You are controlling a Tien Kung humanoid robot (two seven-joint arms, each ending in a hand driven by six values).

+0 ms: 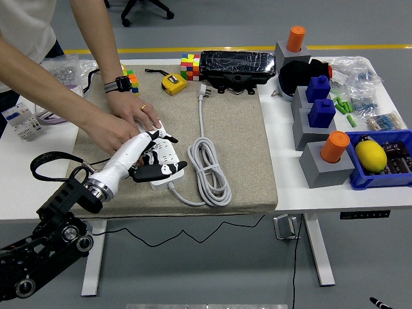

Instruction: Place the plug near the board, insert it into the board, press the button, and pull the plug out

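Observation:
The white power strip (168,159) lies on the beige mat (238,141). My left hand (164,153), white with black fingertips, lies over the strip's middle, fingers spread, thumb at the near edge. The black plug seen on the strip earlier is hidden under my hand. The strip's own white plug (201,92) lies loose at the mat's far side, its cable coiled (209,164) to the right of the strip. A person's two hands (132,116) rest on the strip's far left end, touching my hand.
A colour cube (189,65), a yellow tape measure (172,84) and a black case (237,67) stand at the mat's far edge. Grey blocks with orange and blue pegs (325,154) and a blue bin (380,158) stand at the right.

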